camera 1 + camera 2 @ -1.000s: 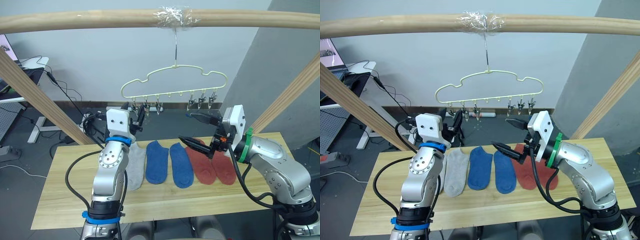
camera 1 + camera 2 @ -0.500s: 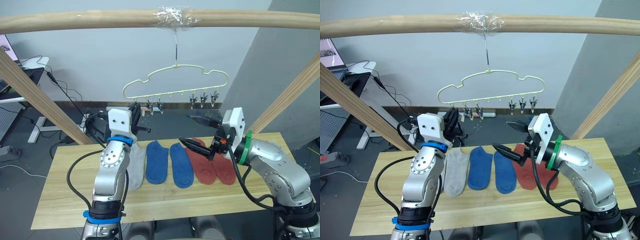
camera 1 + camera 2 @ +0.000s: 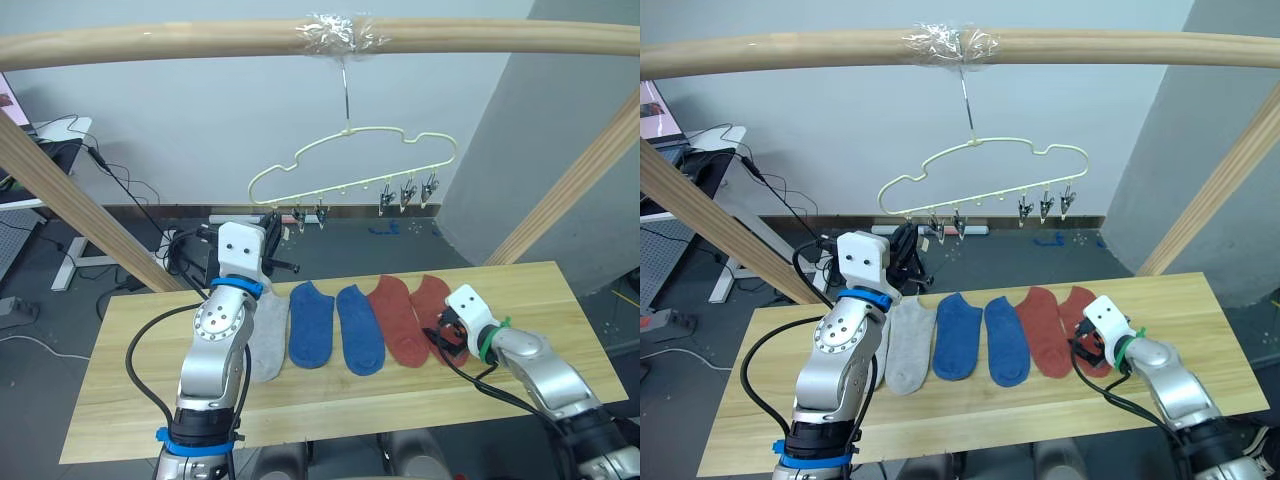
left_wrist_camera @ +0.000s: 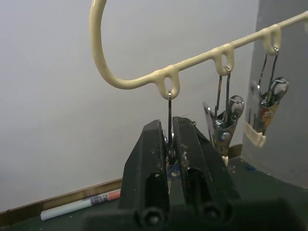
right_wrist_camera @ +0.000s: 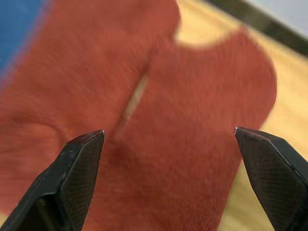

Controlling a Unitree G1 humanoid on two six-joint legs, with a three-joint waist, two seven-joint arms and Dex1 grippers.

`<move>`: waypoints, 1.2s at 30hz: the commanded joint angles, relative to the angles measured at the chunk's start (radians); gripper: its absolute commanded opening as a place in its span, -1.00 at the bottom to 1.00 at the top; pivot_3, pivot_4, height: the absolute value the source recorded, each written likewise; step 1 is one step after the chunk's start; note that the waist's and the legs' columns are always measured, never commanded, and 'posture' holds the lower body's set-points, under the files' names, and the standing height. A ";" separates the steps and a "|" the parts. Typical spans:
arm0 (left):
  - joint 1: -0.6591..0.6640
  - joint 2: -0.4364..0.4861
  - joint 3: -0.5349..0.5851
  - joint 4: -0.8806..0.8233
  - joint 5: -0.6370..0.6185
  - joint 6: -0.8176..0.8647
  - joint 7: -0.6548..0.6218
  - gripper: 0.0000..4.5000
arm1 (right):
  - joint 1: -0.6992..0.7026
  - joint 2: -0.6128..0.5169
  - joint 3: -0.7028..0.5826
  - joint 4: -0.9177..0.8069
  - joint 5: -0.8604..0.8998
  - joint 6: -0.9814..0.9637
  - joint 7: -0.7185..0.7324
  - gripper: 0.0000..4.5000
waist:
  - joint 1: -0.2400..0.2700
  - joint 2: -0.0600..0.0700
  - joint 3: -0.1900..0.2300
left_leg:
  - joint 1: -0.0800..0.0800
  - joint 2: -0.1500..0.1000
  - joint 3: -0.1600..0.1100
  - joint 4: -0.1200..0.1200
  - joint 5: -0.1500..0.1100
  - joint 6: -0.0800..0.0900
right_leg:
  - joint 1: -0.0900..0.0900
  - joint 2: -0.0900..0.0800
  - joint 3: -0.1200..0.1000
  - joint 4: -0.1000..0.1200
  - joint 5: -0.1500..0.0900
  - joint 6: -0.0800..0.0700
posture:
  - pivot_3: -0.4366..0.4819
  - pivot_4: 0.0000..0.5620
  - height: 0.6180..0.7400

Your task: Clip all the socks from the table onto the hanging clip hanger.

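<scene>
The robot's right gripper (image 5: 168, 178) hangs spread wide just above the outer rust red sock (image 3: 432, 305), one of a row of socks lying flat on the table (image 3: 120, 400), while the left gripper (image 4: 168, 149) is pinched on the end clip (image 4: 169, 144) of the clip hanger (image 3: 350, 160) overhead. The sock looks light, soft and limp; it would likely sag once lifted, so a pinch at the cuff edge seems best.
</scene>
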 commanded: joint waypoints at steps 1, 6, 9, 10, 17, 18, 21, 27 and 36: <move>0.031 -0.006 -0.017 -0.043 0.001 0.020 0.000 -1.00 | -0.053 0.030 0.008 0.105 -0.054 -0.059 -0.022 1.00 | 0.000 0.000 0.000 | 0.000 0.000 0.000 0.000 0.000 0.000 | 0.000 0.000 0.000 0.000 0.000 0.000 | -0.28 -0.22 1.00; 0.033 -0.008 -0.020 -0.056 0.000 0.032 0.003 -1.00 | -0.076 0.063 0.000 0.207 -0.060 -0.039 0.002 1.00 | 0.004 0.000 0.000 | 0.000 0.000 -0.001 0.000 0.000 0.000 | 0.001 0.000 0.000 0.000 0.000 0.000 | -0.28 -0.22 1.00; 0.030 -0.005 -0.009 -0.056 -0.001 0.037 0.006 -1.00 | -0.038 0.057 -0.012 0.174 -0.048 -0.004 0.025 0.72 | 0.007 0.000 0.000 | 0.000 0.000 -0.001 0.000 0.000 0.000 | 0.001 0.000 0.000 0.000 0.000 0.000 | -0.23 -0.22 1.00; 0.031 -0.004 -0.007 -0.057 -0.001 0.037 0.006 -1.00 | -0.026 0.057 -0.021 0.162 -0.041 0.008 0.029 0.59 | 0.010 0.000 0.000 | 0.001 0.000 -0.001 0.000 0.000 0.000 | 0.001 0.000 -0.001 0.000 0.000 0.000 | -0.23 -0.22 1.00; 0.033 -0.002 -0.008 -0.057 -0.003 0.047 0.002 -1.00 | 0.036 0.035 -0.041 0.110 -0.049 0.013 0.038 -0.52 | 0.013 0.000 0.000 | 0.001 0.000 -0.001 0.001 0.000 0.000 | 0.002 0.000 0.000 0.000 0.000 0.000 | -0.24 -0.22 1.00; 0.031 -0.002 -0.010 -0.055 -0.003 0.047 0.001 -1.00 | 0.039 0.035 -0.045 0.104 -0.046 0.015 0.039 -0.68 | 0.013 0.000 0.000 | 0.001 0.000 -0.001 0.001 0.000 0.000 | 0.002 0.000 0.000 0.000 0.000 0.000 | -0.24 -0.22 1.00; 0.024 -0.005 -0.012 -0.048 -0.003 0.046 0.002 -1.00 | 0.056 0.035 -0.058 0.070 -0.040 0.022 0.042 -0.99 | 0.013 0.000 0.000 | 0.001 0.000 -0.001 0.001 0.000 0.000 | 0.002 0.000 -0.001 0.000 0.000 0.000 | -0.25 -0.23 1.00; 0.022 -0.005 -0.014 -0.043 -0.006 0.044 -0.005 -1.00 | 0.103 0.041 -0.101 -0.072 0.002 0.013 0.062 -0.99 | 0.012 0.000 0.000 | 0.000 0.000 -0.001 0.001 0.000 0.000 | 0.001 0.000 0.000 0.000 0.000 0.000 | -0.26 -0.24 1.00; 0.023 -0.009 -0.021 -0.038 -0.005 0.040 -0.011 -1.00 | 0.147 0.110 -0.155 -0.231 0.144 0.100 0.105 -0.99 | 0.011 0.000 0.000 | 0.000 0.000 -0.001 0.001 0.000 0.000 | 0.001 0.000 -0.001 0.000 0.000 0.001 | -0.26 -0.24 1.00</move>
